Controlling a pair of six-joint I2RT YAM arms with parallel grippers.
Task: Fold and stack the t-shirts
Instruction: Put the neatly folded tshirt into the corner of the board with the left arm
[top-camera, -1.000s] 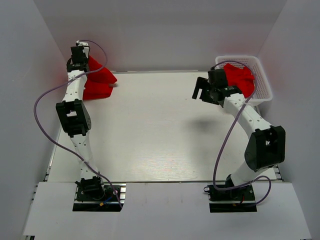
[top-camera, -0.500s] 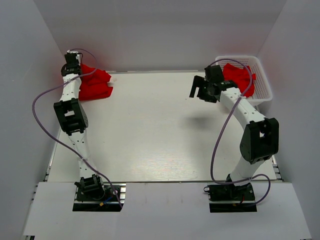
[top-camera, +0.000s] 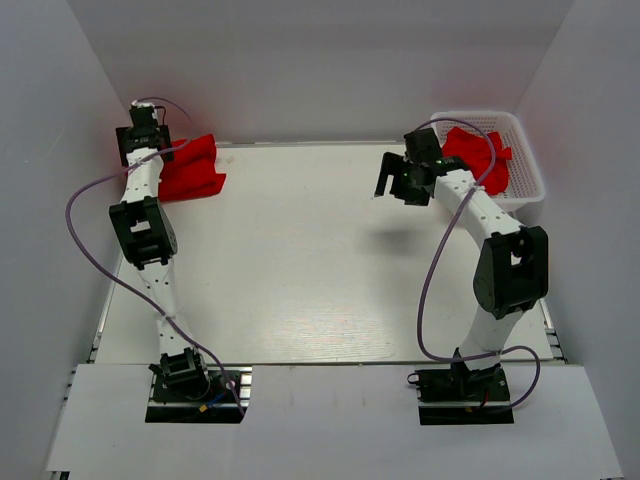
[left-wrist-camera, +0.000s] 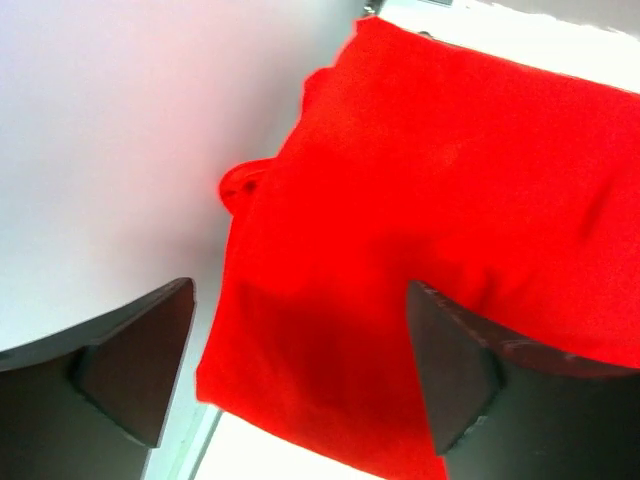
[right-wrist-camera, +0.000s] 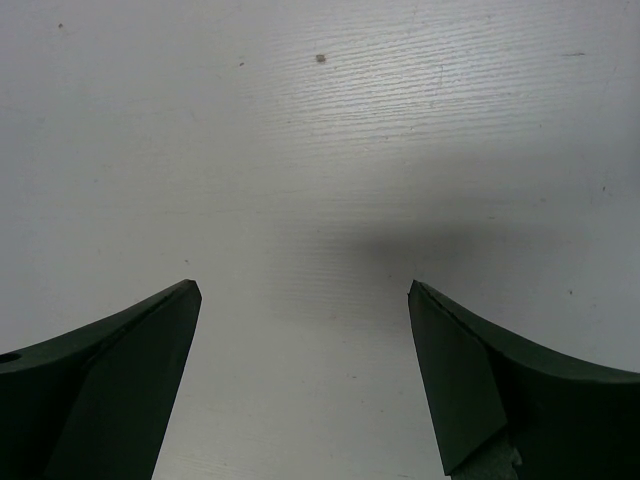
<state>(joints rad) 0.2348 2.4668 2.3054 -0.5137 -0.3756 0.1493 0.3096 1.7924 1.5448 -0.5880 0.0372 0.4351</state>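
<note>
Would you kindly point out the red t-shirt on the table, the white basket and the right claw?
red t-shirt on the table (top-camera: 192, 170), top external view, middle of the cloth.
white basket (top-camera: 527, 165), top external view, its right wall.
right claw (right-wrist-camera: 302, 288), right wrist view, midway between its open fingertips.

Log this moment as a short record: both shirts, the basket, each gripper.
shirt on table: folded red t-shirt, far left corner of the table, near the wall
shirt waiting: crumpled red t-shirt, inside the white basket, far right
left gripper: open, above the folded red t-shirt, not gripping it
right gripper: open, empty, over bare table to the left of the basket
</note>
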